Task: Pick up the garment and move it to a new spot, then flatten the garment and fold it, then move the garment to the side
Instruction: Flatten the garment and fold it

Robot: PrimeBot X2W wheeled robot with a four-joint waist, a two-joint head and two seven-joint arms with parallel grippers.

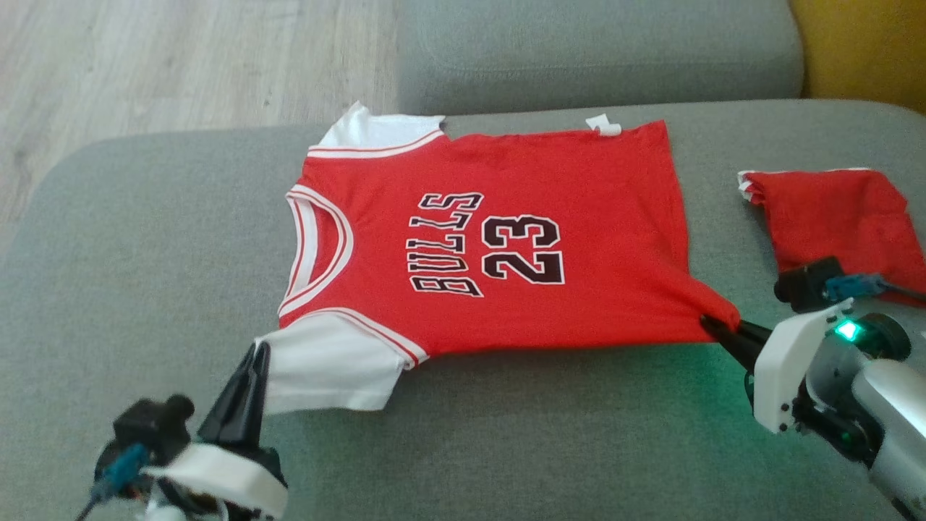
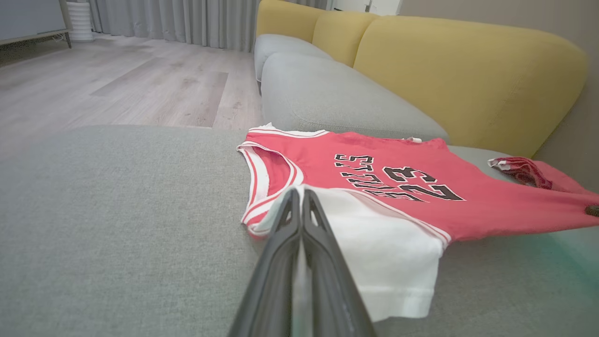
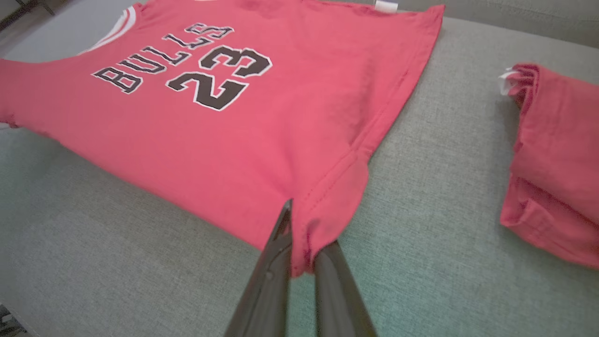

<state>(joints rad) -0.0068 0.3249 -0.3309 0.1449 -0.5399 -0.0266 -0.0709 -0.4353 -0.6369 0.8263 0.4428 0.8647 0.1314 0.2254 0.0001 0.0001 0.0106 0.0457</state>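
Observation:
The garment [image 1: 499, 239] is a red jersey with white sleeves and black "BULLS 23" lettering, spread flat on the grey sofa seat [image 1: 145, 253], neck to the left. My left gripper [image 1: 257, 354] is shut on the near white sleeve [image 2: 374, 243], its fingers [image 2: 299, 224] pinching the sleeve's edge. My right gripper [image 1: 712, 325] is shut on the jersey's near bottom corner [image 3: 327, 201], the red cloth bunched between its fingers [image 3: 281, 243]. The jersey [image 3: 224, 117] is stretched between both grips.
A folded red cloth [image 1: 839, 217] lies on the seat to the right of the jersey, also seen as a red cloth [image 3: 557, 164] beside my right gripper. A grey cushion [image 1: 600, 51], yellow backrest [image 2: 468, 70] and wooden floor [image 1: 145, 58] lie beyond.

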